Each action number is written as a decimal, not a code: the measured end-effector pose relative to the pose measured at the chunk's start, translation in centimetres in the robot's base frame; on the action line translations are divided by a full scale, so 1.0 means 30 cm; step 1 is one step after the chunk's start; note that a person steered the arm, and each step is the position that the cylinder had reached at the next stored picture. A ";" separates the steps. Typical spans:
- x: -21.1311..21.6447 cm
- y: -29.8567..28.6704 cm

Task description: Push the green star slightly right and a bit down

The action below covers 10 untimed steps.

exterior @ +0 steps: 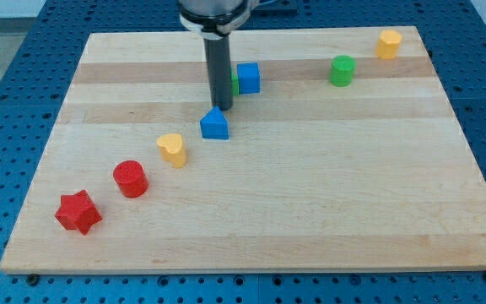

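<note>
The green star (pixel 234 83) is mostly hidden behind my dark rod; only a green sliver shows between the rod and a blue cube (pixel 249 78) at the board's upper middle. My tip (pixel 219 108) is just below and left of that sliver. It is right behind a blue house-shaped block (pixel 214 125), close to touching it.
A yellow heart (pixel 172 149), a red cylinder (pixel 130 179) and a red star (pixel 78 211) run diagonally toward the view's lower left. A green cylinder (pixel 342 70) and a yellow block (pixel 388 43) sit at the upper right of the wooden board (pixel 310 211).
</note>
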<state>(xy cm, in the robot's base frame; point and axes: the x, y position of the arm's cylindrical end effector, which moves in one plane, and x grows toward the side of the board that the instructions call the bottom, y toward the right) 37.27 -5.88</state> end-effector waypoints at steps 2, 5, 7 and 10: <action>-0.160 -0.132; -0.149 0.096; -0.119 0.160; -0.111 0.176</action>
<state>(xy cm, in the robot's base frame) 33.94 -0.61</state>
